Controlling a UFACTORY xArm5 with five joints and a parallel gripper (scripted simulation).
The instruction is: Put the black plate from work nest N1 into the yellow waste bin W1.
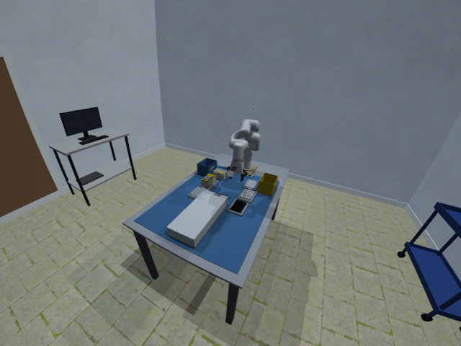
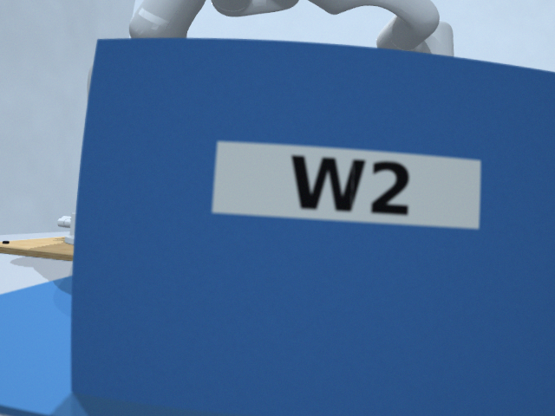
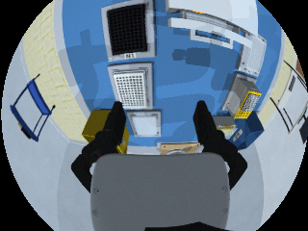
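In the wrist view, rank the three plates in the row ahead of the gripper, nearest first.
1. Pale plate, between the open gripper fingers.
2. White-welled plate, next along the row.
3. Black plate, farthest, at the row's end.

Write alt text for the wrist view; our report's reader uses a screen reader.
The open, empty pincer hangs over a blue bench mat, with a row of three plates ahead: clear, white, then the black plate. A yellow bin sits left.

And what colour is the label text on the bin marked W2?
Black letters on a pale grey label, on the blue bin; clearest in the exterior view.
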